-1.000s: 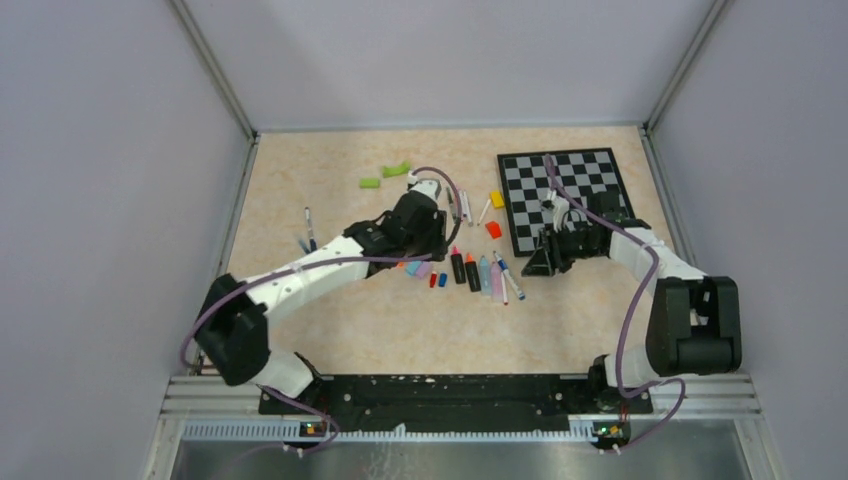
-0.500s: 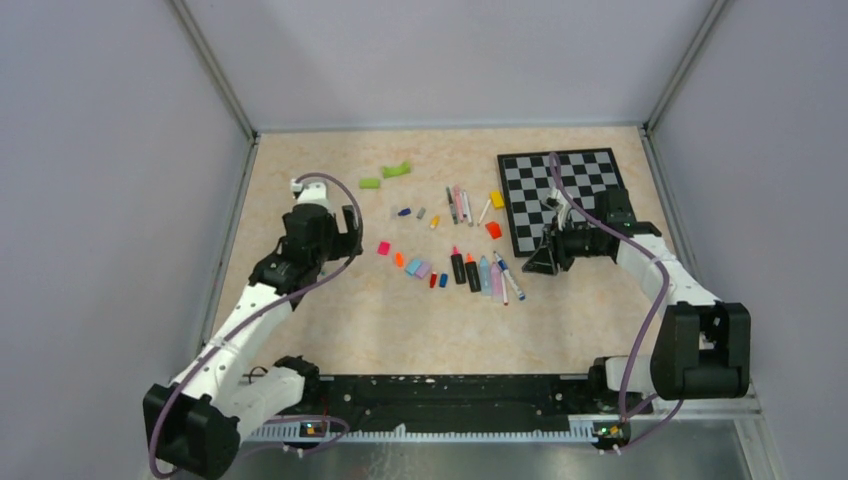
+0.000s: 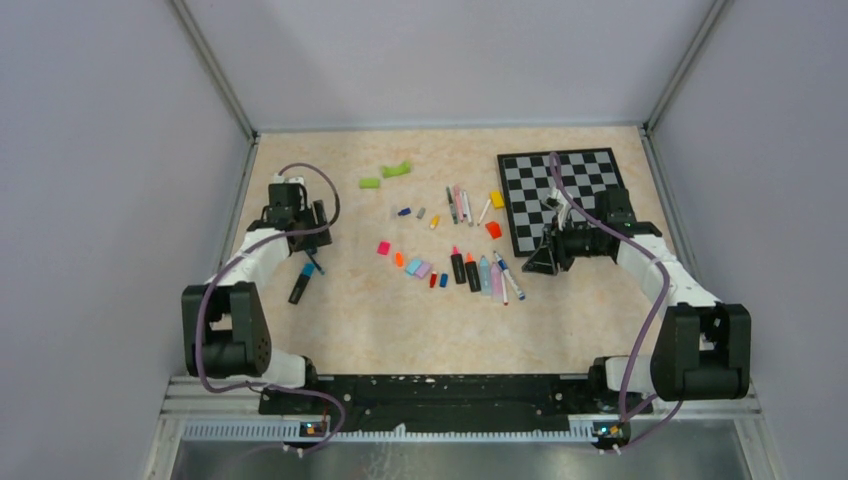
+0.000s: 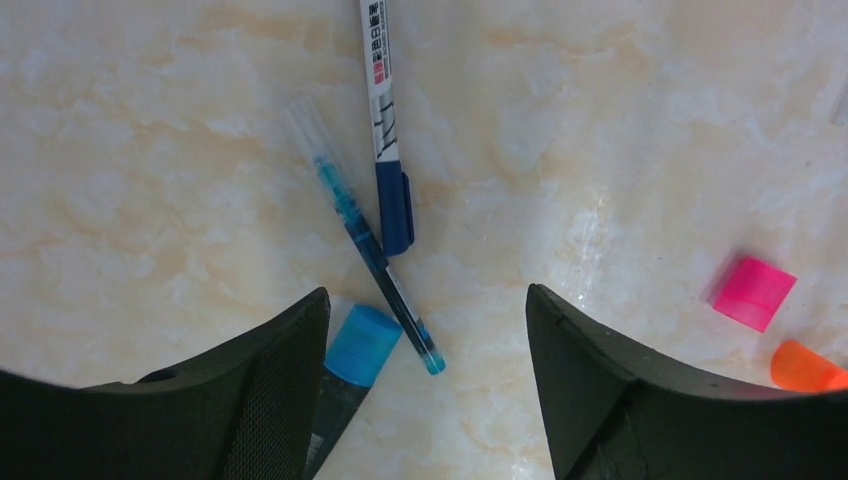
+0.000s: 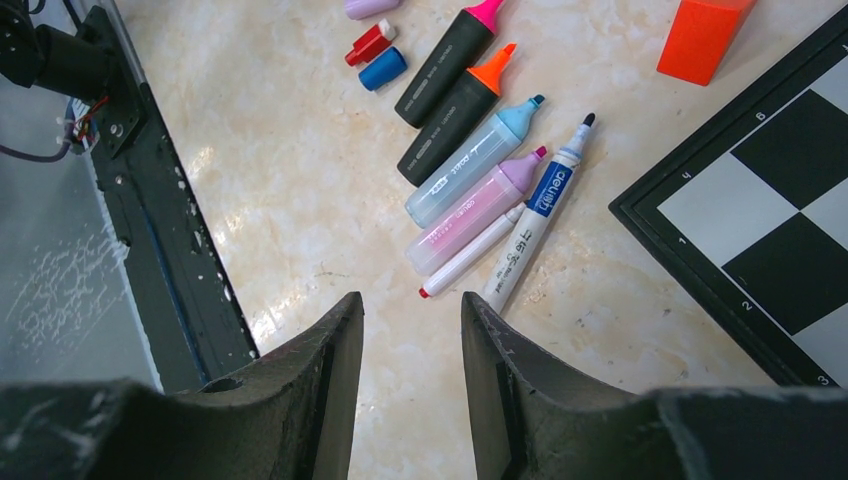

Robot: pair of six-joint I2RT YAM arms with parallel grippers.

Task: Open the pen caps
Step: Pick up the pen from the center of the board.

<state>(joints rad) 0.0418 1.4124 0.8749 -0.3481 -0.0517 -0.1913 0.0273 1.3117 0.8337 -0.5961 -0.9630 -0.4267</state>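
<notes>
a marbled beige table [image 3: 360, 320] seen from above, with two white and black robot arms at its near edge.

the left gripper [image 3: 297, 222] hovers over the left side of the table. its fingers [image 4: 270, 390] are spread wide and released, grasping nothing. three pens lie below it: a thin white pen [image 4: 378, 90] with its dark blue cap on, a clear cyan pen [image 4: 365, 250] slanting just beside it, and a black marker [image 4: 335, 410] with a blue cap, partly hidden behind one finger.

to the right of them lie a loose pink cap [image 4: 753, 293] and an orange cap [image 4: 805, 365].

the right gripper [image 5: 405, 340] hangs by the near left edge of a chessboard [image 5: 760, 220]. its fingers are parted by a narrow gap and hold nothing.

a row of uncapped pens [image 5: 470, 165] lies side by side at mid table, to the left of the board: black, pale blue, pink and white barrels, tips bare. a red cap [image 5: 370, 42] and a blue cap [image 5: 382, 68] lie just beside the row. an orange block [image 5: 700, 35] sits near the board's edge.
</notes>
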